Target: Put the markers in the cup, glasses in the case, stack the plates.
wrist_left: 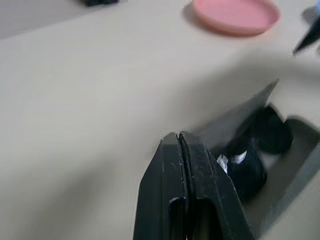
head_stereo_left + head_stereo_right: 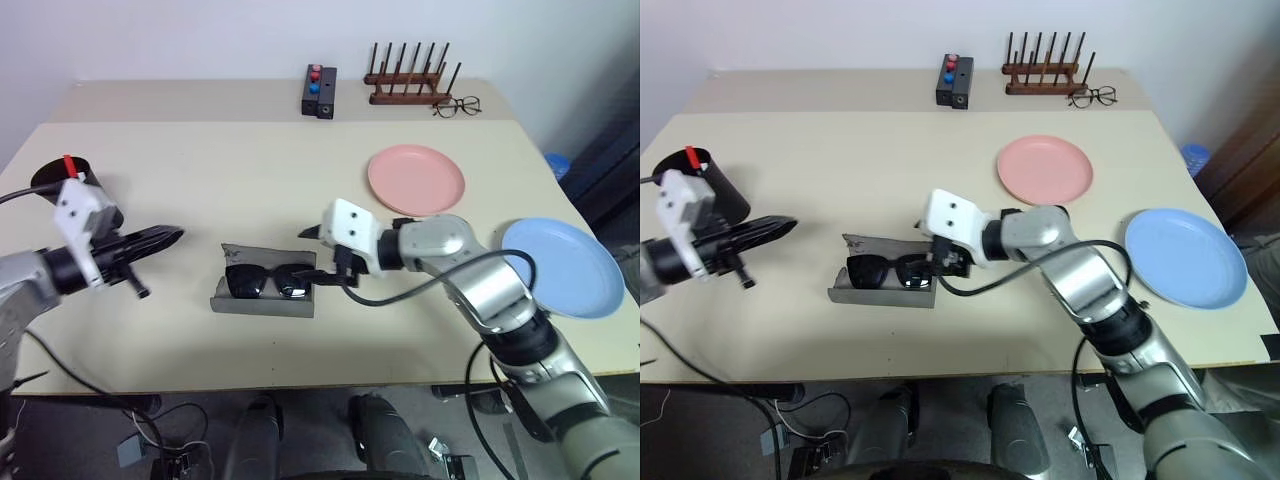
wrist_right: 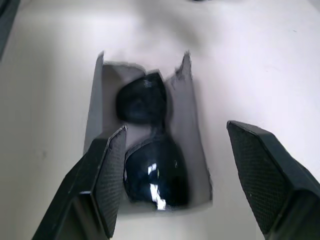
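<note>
The table (image 2: 250, 160) carries the whole job, and judging by how things lie, about two thirds of it looks settled. Largest of the unfinished items are the plates: the light blue plate (image 2: 562, 265) sits at the right edge of the frame in the left eye view and the salmon pink plate (image 2: 416, 178) lies up and to the left of it, well apart, so the stacking is not yet done. Next in size, the case (image 2: 262, 292) lies open at lower centre with the sunglasses (image 2: 268, 281) resting inside it; that step appears complete except perhaps for shutting the lid, which stands up along the back. The right gripper (image 3: 175, 150) hangs just beside the case's right end, its fingers spread wide and grasping nothing. The cup (image 2: 62, 176) stands at the far left edge, and a red marker cap (image 2: 68, 161) pokes above its rim, so at least one marker is in; the second marker cannot be made out. The left gripper (image 2: 172, 237) hovers between cup and case at left centre, its fingers clenched together and empty. I judge the plates are the main work remaining.
</note>
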Available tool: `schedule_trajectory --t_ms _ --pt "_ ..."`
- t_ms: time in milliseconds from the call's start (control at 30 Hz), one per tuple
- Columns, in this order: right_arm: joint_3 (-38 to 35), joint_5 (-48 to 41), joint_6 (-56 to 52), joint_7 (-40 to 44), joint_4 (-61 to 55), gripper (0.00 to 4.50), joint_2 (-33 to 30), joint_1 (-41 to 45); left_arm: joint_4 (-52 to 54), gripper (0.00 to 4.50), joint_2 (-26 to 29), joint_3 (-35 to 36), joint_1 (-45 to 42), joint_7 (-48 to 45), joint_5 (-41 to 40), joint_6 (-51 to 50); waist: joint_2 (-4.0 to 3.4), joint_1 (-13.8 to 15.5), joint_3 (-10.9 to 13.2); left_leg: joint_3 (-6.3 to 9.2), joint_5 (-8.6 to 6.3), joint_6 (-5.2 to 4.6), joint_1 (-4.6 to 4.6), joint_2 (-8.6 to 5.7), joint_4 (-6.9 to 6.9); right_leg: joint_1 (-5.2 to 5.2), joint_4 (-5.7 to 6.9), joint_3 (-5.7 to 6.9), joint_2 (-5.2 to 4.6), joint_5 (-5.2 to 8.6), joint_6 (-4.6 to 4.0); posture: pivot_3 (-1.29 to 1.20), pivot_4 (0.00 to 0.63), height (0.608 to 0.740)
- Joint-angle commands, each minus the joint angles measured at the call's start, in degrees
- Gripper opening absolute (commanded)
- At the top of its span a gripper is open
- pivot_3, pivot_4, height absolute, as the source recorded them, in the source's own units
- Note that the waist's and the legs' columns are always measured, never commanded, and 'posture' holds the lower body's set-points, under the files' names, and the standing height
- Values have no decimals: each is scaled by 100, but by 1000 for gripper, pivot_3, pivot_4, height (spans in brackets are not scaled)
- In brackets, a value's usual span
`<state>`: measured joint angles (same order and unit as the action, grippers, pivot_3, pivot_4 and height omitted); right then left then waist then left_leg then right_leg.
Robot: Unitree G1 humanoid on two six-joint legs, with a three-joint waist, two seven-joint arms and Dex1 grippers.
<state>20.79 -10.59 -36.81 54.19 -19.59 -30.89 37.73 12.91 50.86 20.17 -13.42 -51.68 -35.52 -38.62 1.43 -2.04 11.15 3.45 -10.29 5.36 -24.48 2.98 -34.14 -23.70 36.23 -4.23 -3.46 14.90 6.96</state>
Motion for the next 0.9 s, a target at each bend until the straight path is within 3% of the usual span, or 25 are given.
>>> schedule_trajectory --t_ms 33,233,400,700,900 --pt "-496 -184 574 277 -377 3268 -401 -330 -344 23 -101 -767 -820 25 272 -28 1 -2 -1 0 0 0 0 0 -2 2 -1 0 0 0 0 0 150 740" --pt "-887 -280 833 332 -596 3268 -835 -876 -1352 23 -554 -2187 -2179 -268 1076 208 0 -57 0 1 0 -1 4 0 -3 5 1 -2 4 -1 4 0 150 740" --pt "-1202 -416 772 311 -841 3268 -1063 -1263 -1853 23 -582 -2929 -2528 -1010 1553 596 -1 -53 1 3 0 -2 2 0 0 1 5 -4 8 2 8 0 150 740" --pt "-1601 -611 817 332 -1007 3268 -1416 -1868 -2050 23 -456 -3107 -2454 -1858 1773 817 0 -40 1 4 0 -3 2 0 -5 6 5 -4 6 4 5 0 150 740" --pt "-1516 -538 965 330 -731 3268 -1373 -1688 -1285 23 -162 -2924 -1930 -2246 1518 630 -1 -47 0 4 0 -3 3 0 -3 5 5 -5 6 5 6 0 150 740"
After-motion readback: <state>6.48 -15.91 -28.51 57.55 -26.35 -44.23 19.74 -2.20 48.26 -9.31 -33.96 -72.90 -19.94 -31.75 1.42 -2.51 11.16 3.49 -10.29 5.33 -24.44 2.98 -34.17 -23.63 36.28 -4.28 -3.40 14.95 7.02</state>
